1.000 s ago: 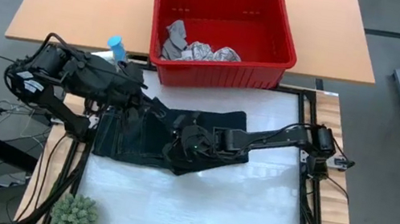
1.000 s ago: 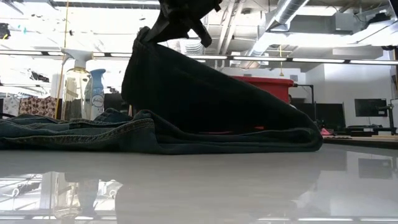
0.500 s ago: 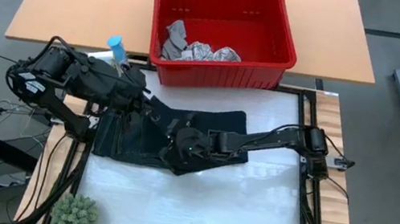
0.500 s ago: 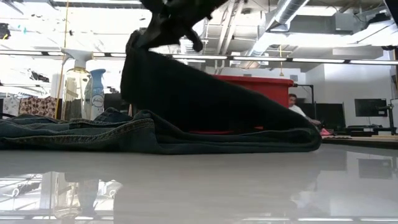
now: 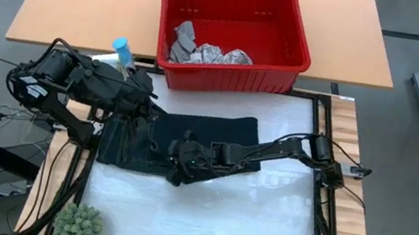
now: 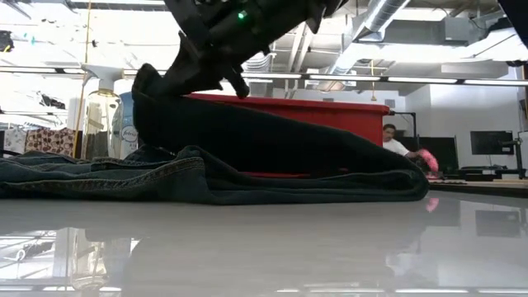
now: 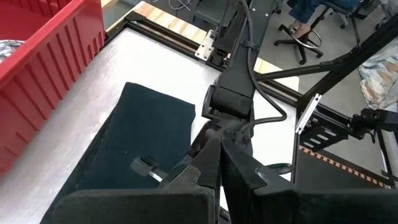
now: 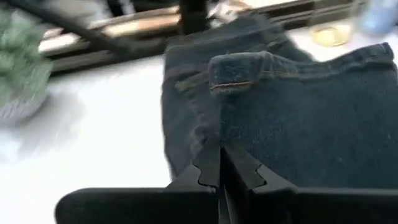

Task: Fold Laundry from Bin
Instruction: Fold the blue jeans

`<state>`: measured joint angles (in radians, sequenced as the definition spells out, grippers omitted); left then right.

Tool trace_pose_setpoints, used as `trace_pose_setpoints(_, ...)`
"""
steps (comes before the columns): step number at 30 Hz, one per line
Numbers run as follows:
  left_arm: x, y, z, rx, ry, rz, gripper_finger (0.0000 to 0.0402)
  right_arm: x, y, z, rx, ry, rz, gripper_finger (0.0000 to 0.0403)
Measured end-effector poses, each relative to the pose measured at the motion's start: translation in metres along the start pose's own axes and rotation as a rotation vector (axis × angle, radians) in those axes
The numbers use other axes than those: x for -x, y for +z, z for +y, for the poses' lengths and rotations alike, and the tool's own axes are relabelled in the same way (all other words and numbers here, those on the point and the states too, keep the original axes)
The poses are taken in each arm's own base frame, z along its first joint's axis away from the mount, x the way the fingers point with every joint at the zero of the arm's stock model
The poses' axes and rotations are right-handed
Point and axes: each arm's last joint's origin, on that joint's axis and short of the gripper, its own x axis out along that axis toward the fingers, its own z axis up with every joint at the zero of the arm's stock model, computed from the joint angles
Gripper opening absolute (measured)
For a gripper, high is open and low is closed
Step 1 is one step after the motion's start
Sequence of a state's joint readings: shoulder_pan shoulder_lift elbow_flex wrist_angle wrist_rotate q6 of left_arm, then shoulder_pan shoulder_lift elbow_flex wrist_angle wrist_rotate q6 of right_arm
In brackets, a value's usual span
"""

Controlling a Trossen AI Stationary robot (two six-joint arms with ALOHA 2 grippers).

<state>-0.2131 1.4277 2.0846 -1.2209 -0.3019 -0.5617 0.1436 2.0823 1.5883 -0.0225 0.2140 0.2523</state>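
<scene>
Dark navy trousers (image 5: 220, 130) lie folded on the white table top, one layer over the other. My right gripper (image 5: 179, 162) reaches in from the table's right and is shut on the upper layer's end (image 6: 148, 82), which is raised above the lower layer (image 6: 99, 177). My left gripper (image 5: 147, 100) is shut on nothing and hangs above the table's left side. The red bin (image 5: 233, 77) stands behind the mat, with a grey cloth (image 5: 183, 38) and a leaf-print white cloth (image 5: 224, 55) lying on its floor. My right gripper pinches the trousers' upper layer near its free end (image 8: 217, 140) between its two fingers. The fingers slant downward from the table's right. That end is lifted clear. From it the layer slopes down to the fold (image 6: 408, 183), which rests on the table top.
A blue-capped spray bottle (image 5: 122, 50) stands at the far left beside the bin. A small green plant (image 5: 79, 225) sits at the near left corner. There is bare white table (image 5: 209, 220) in front of the trousers. A person (image 6: 398, 140) sits in the room beyond.
My right gripper has sunk and gone toward the table's left and near edge, tipping and rolling, with the trousers' end still in it. The raised layer now lies lower and flatter over the lower layer. The fold at the right has stayed in place.
</scene>
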Motion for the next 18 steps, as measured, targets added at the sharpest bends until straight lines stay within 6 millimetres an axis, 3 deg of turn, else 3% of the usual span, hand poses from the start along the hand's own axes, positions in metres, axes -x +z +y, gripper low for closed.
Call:
trace_pose_setpoints(7,-0.006,-0.001,-0.002,-0.004,0.007,0.013,0.0000,0.000,0.000,0.002,0.103,0.059,0.008,0.0060)
trace_pose_setpoints(18,-0.021,-0.003,-0.006,-0.016,0.024,0.049,0.0000,0.004,0.004,-0.009,0.121,0.053,0.043,0.0166)
